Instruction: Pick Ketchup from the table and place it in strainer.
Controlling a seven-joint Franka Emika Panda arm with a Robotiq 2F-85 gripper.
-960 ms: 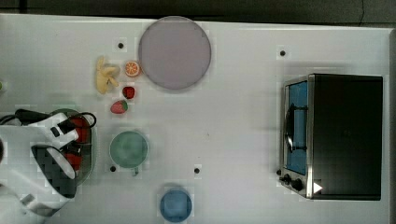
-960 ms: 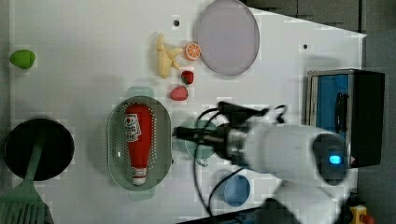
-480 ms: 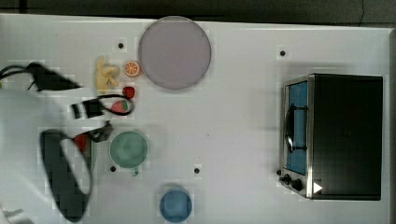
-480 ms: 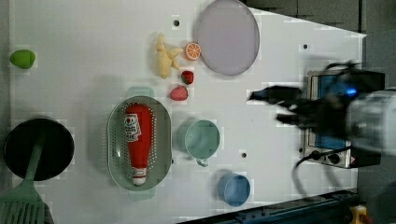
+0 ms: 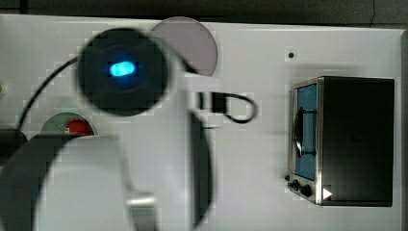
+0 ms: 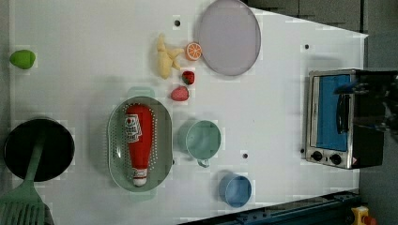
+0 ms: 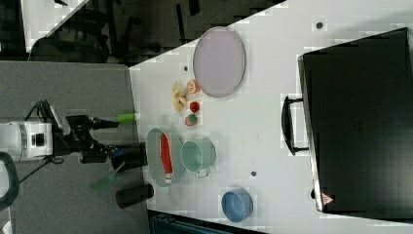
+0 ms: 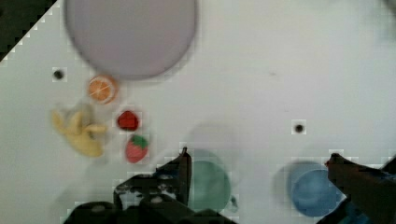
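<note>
Bright, even overhead light; soft shadows beside the cup [image 6: 202,139]. Heavily blurred arm [image 5: 120,159] in the top view; blocky compression throughout.

Ketchup [image 6: 137,140] flat in strainer [image 6: 115,145]

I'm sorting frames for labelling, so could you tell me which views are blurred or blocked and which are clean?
Top view: the arm looms close and out of focus, hiding most of the table; only a sliver of the Ketchup shows. Wrist view: soft, with the open gripper dark in the foreground. Left view: evenly lit, Ketchup lying clearly in the strainer. Right view: clear, but the scene is distant.
</note>
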